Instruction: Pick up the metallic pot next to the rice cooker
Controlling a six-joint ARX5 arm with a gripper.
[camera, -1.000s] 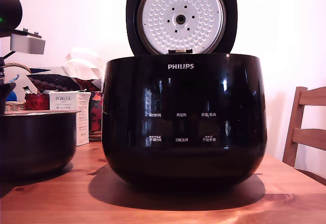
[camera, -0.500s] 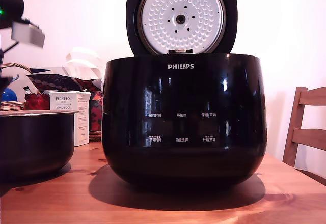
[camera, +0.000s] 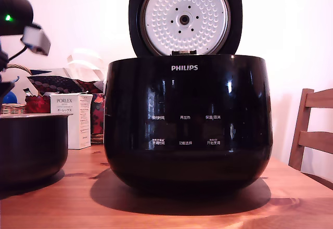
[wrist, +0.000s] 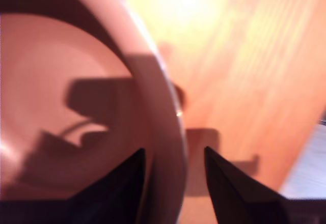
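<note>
pincer [wrist: 173, 183] straddling the rim of the metallic pot [camera: 31, 148].
your pincer is spread, one finger inside the pot wall and one outside, not visibly pressing it. the pot sits on the wooden tabletop [camera: 171, 213] at the exterior view's left, just beside the open rice cooker [camera: 188, 119].

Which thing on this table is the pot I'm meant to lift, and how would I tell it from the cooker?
Start at the big glossy black rice cooker with white PHILIPS lettering and its lid up, mid-table. At the exterior view's left, partly cut off by the frame edge, sits the metallic pot on the wood. It is smaller, dark and bowl-shaped, with a thin pale rim, no lettering and no lid.
</note>
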